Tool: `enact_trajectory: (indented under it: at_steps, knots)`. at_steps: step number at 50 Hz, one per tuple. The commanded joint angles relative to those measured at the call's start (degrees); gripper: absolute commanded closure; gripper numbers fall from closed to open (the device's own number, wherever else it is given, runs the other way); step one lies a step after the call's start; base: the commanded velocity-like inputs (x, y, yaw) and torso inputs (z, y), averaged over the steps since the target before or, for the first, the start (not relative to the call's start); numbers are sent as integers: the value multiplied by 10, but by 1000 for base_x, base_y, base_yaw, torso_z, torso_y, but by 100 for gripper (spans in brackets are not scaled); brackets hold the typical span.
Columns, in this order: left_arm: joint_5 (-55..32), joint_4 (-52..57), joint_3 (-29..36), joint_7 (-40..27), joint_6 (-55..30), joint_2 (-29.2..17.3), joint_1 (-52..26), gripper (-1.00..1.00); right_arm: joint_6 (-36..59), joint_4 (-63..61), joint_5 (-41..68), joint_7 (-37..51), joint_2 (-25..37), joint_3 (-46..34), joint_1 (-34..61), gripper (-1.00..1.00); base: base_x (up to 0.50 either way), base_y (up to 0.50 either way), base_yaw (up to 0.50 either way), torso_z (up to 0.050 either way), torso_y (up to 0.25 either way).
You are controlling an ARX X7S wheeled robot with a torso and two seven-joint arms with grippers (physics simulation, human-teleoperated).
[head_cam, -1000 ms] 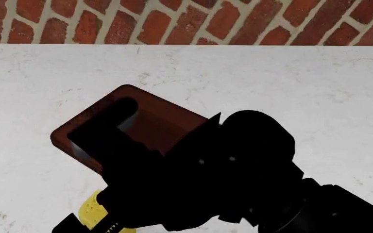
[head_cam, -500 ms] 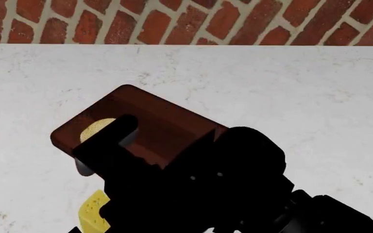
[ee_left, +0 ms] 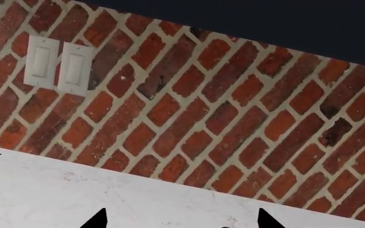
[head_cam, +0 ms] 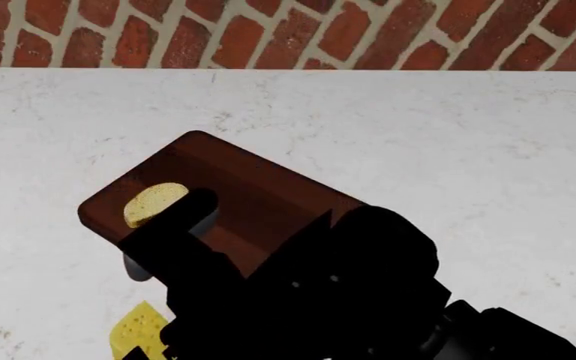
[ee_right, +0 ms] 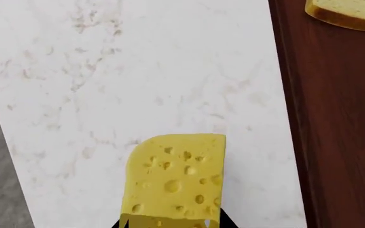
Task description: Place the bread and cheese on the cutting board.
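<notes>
Here, a white marble-look counter (head_cam: 468,150) backed by a red brick wall (head_cam: 268,30) with two pale wall switches (ee_left: 55,66). Bread (head_cam: 154,203) lying on the dark wooden cutting board (head_cam: 248,187), near one end. Cheese (ee_right: 176,178) on the bare counter just beside the board's long edge, under the right gripper (ee_right: 169,223); grip impossible to tell. Left gripper (ee_left: 179,223) spread wide, holding nothing.
</notes>
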Motion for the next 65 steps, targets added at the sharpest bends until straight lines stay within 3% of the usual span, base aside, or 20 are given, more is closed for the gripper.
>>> enact_trajectory:
  at_steps: [1, 27, 65]
  knots:
    - [-1, 1, 2, -3, 0, -1, 0, -100, -4, -22, -29, 6, 5, -22, 1, 100, 0, 0, 0, 0, 0]
    - [-3, 1, -1, -2, 7, -4, 5, -100, -6, -104, 12, 87, 36, 37, 55, 100, 0, 0, 0, 0, 0]
    - [-13, 4, -4, -8, 9, -9, 6, -100, -103, 122, -119, 23, 28, 25, 128, 100, 0, 0, 0, 0, 0]
